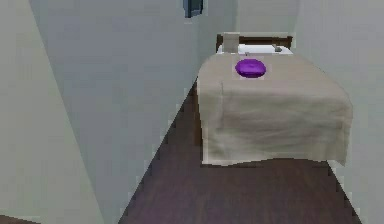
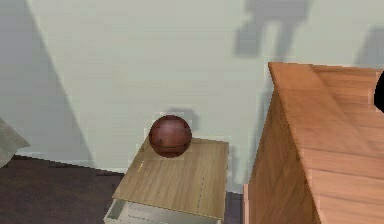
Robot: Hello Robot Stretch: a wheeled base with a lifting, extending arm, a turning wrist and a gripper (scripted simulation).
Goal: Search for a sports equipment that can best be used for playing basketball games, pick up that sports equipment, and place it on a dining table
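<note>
On my arm side view there's a little wooden counter (image 2: 180, 182) with the brown basketball (image 2: 171, 136) sitting on top. A wooden dresser (image 2: 320, 140) stands just beside it. Ahead there's a bed (image 1: 275, 115) with a purple thing (image 1: 250, 68) on it, maybe a cushion. Can't tell the end effector's state.

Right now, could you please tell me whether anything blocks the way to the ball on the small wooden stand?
Nothing visible does: the ball sits alone on the stand; a taller wooden cabinet stands beside it.
</note>
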